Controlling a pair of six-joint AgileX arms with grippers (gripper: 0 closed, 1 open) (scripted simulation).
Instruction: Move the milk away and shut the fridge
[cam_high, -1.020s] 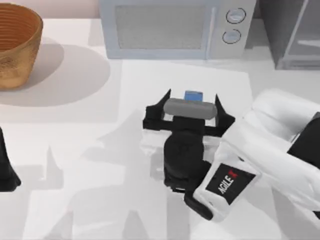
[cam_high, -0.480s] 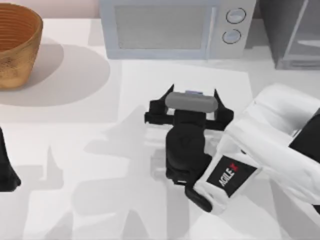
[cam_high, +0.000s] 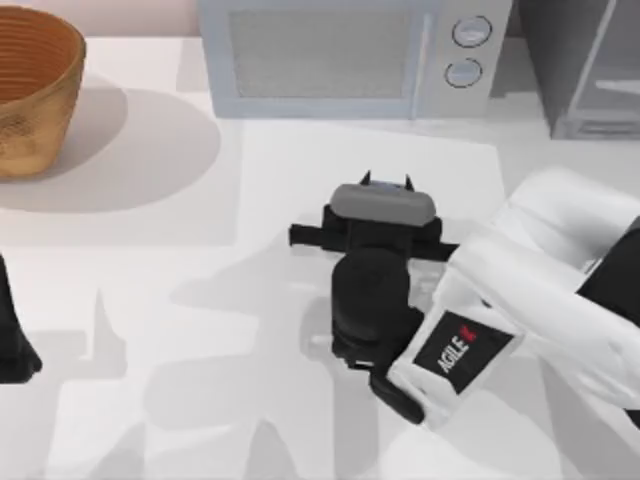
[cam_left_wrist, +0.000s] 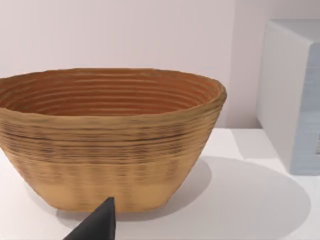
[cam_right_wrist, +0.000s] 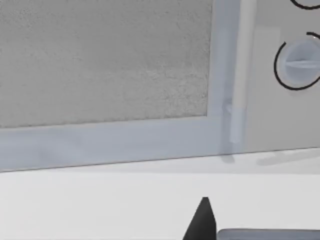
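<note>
Top view shows the right tool (cam_high: 386, 181), wide open a second ago, now clenched at mid-frame where the milk stood, apparently grasping it under the wrist. Fridge (cam_high: 585, 60) waits, upper right. Left arm stays parked lower left.

white right arm (cam_high: 560, 270) with black agilex label, black wrist, grey-capped black gripper (cam_high: 386, 182).

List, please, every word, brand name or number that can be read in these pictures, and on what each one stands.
"AGILE", white letters with a small red mark after them, on the black plate of the right arm, top view.
The two round knobs of the microwave carry no readable marking.
No other text is legible.
</note>
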